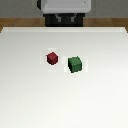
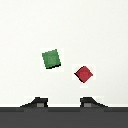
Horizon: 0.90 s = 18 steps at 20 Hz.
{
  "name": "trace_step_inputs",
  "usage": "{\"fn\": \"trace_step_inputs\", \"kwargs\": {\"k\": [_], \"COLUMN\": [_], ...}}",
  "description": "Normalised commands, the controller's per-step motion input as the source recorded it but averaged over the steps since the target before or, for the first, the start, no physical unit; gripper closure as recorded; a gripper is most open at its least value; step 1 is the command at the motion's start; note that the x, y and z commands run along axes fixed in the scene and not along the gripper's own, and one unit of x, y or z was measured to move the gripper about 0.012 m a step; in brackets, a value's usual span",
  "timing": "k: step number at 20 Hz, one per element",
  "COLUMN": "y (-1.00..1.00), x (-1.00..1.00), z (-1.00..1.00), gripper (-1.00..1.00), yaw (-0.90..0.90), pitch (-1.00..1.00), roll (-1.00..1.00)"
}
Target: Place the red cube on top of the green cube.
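White counter [image 1: 30, 100] is stretching wide and bare up front. Further in, the green cube [image 1: 74, 64] is sitting on the exterior view's right, the smaller dark red cube [image 1: 52, 58] near it on the left, the 2 apart, not touching. Both are resting flat, plain-faced, well clear of every counter edge. Beyond, the robot base [image 1: 65, 11] is looming. Both views are showing the tool [image 2: 63, 103]: 2 fingers [image 2: 36, 103] spread wide, gripping nothing.
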Motion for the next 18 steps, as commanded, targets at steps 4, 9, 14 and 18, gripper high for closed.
{"fn": "trace_step_inputs", "kwargs": {"k": [4,9,14,18], "y": [0.00,-0.20,-0.40,-0.25], "x": [0.00,0.00,0.00,0.50], "z": [0.00,0.00,0.00,0.00], "gripper": [-1.00,-1.00,-1.00,-1.00], "yaw": [0.00,0.00,0.00,0.00], "pitch": [0.00,0.00,0.00,0.00], "roll": [0.00,0.00,0.00,0.00]}}
